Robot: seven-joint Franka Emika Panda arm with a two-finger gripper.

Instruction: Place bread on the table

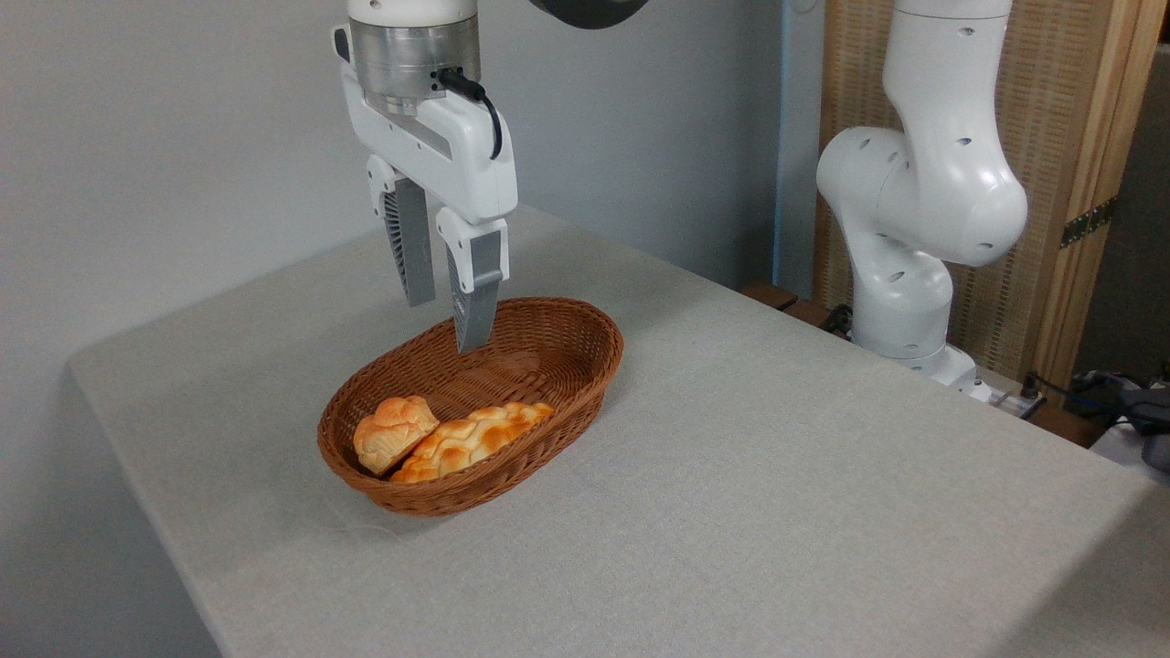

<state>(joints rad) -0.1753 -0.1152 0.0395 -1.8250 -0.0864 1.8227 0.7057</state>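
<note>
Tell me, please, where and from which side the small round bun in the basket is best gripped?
Probably from above, across the bun's lumpy top. It leans against the basket's left wall, and the loaf touches its right side, so a side approach looks blocked. The tool hangs empty and fully open above the basket's far end; its fingers would likely fit best at the bun's near and far sides.

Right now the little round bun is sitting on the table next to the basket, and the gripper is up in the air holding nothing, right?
Not quite. The camera view shows the little round bun inside the basket, leaning against the longer braided loaf, not on the table. The rest is right: the gripper hangs above the basket, open and empty.
</note>
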